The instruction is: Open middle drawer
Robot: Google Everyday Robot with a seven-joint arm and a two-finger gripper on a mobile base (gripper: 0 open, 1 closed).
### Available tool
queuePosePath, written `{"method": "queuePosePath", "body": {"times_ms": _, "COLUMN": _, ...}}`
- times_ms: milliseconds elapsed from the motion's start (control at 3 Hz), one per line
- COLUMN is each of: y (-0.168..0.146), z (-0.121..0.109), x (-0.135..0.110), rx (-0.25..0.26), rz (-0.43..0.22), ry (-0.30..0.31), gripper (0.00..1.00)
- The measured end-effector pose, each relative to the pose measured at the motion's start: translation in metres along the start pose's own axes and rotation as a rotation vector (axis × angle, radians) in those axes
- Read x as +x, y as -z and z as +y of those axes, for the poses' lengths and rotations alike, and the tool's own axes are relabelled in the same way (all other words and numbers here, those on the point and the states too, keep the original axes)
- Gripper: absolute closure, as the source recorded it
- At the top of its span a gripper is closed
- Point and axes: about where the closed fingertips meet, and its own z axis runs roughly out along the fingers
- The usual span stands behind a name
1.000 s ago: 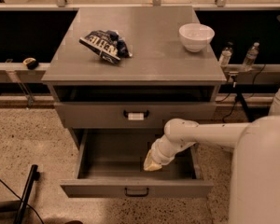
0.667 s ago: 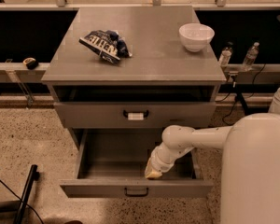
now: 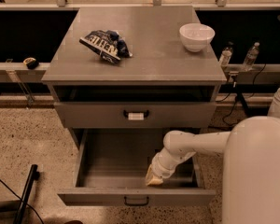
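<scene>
Since a second ago the middle drawer (image 3: 98, 197) has slid a little further out of the cabinet (image 3: 60, 80), and the end effector (image 3: 154, 176) has come forward with it, closer to the drawer's front wall. The drawer stands wide open now, its grey interior exposed and its one small black loop handle (image 3: 136, 200) facing the camera at the bottom of the view.

The end effector is inside the drawer, right of centre, its pale tip down against the inner side of the front wall. Whether it is apart or together cannot be told from here. The white arm (image 3: 191, 146) reaches in from the right, from the robot's rounded body (image 3: 256, 171).

Two drawers are in view. Above the open one sits a taller drawer (image 3: 93, 115), pushed in, with one white tag (image 3: 136, 116) on its handle.

The cabinet's top surface (image 3: 158, 59) carries two things, well apart: one dark chip bag (image 3: 105, 45) towards the left and one white bowl (image 3: 196, 35) near the back right corner.

Beyond the right edge of the cabinet stand two small bottles (image 3: 226, 55), side by side, the second (image 3: 251, 54) further right.
</scene>
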Motion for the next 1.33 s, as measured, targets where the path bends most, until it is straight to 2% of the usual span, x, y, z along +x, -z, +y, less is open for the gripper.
{"method": "queuePosePath", "body": {"times_ms": 333, "y": 0.000, "z": 0.035, "x": 0.011, "rx": -0.055, "rz": -0.008, "ry": 0.019, "gripper": 1.00}}
{"method": "queuePosePath", "body": {"times_ms": 667, "y": 0.003, "z": 0.041, "x": 0.011, "rx": -0.060, "rz": -0.016, "ry": 0.025, "gripper": 1.00}}
{"method": "queuePosePath", "body": {"times_ms": 1000, "y": 0.025, "z": 0.051, "x": 0.009, "rx": 0.000, "rz": -0.081, "ry": 0.005, "gripper": 0.95}}
{"method": "queuePosePath", "body": {"times_ms": 1333, "y": 0.059, "z": 0.054, "x": -0.033, "rx": 0.117, "rz": -0.303, "ry": 0.004, "gripper": 1.00}}
